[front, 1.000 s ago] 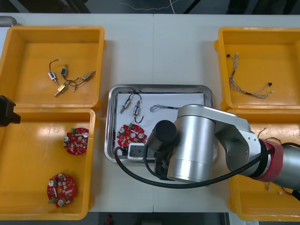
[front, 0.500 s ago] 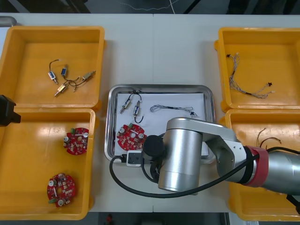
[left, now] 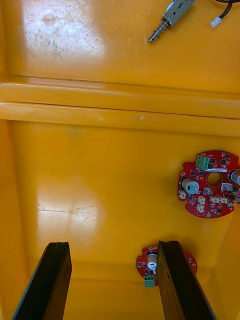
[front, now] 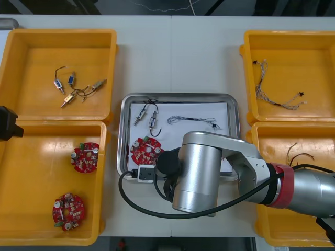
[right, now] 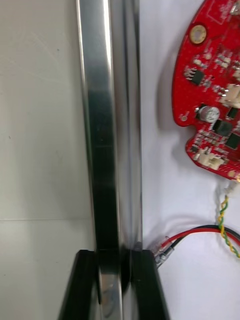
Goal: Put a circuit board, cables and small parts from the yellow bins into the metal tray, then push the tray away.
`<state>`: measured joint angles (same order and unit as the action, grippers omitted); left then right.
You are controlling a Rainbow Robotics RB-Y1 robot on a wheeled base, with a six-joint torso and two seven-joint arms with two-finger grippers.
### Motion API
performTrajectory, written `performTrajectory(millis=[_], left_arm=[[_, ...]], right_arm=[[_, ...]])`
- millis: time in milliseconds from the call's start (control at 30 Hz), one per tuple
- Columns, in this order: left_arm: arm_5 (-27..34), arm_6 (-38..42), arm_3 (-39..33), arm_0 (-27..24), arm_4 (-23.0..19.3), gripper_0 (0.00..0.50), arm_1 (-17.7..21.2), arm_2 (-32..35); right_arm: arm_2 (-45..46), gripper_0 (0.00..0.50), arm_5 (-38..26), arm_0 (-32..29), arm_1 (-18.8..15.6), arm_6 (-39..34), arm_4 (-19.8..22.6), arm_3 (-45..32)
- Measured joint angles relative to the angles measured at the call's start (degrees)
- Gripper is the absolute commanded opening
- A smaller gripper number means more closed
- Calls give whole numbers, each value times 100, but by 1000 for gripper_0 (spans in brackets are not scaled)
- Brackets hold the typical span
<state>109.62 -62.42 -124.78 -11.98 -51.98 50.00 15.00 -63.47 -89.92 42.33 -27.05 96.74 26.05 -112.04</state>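
Your right gripper (right: 114, 252) sits at the middle of the near edge of the metal tray (front: 178, 97), and its two black fingers (right: 147, 280) are pinching the tray's shiny rim, one on the table (front: 172, 57) side and one on the white inside. Within the tray, a round red circuit board (front: 146, 150) lies just inside that rim, with a red and black cable (right: 192, 234) between it and your fingers, its end almost touching the inner finger. Farther into the tray are two small metal parts (front: 146, 117) by the far left corner and a thin black cable (front: 191, 120) toward the far right. Your left gripper (left: 112, 245) hangs well left of the tray, spread wide and holding nothing, over the near yellow bin (front: 31, 157) where two more boards (front: 85, 157) lie. The far bin left of the tray holds loose metal parts (front: 78, 86); both bins right of the tray hold cables (front: 275, 91).
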Motion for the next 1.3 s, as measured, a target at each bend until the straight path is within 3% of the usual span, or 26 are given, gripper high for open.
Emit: performTrajectory(millis=[100, 500, 733, 1300], left_arm=[[0, -2, -2, 0, 0, 500, 0, 0], [0, -13, -5, 0, 0, 500, 0, 0], [0, -16, -7, 0, 0, 500, 0, 0], [0, -195, -13, 0, 0, 500, 0, 6]], right_arm=[[-2, 0, 0, 5, 5, 0, -73, 0], [-296, 0, 12, 253, 4, 0, -295, 3], [-513, 0, 355, 419, -49, 0, -477, 13], [-577, 0, 423, 1060, -147, 0, -486, 547]])
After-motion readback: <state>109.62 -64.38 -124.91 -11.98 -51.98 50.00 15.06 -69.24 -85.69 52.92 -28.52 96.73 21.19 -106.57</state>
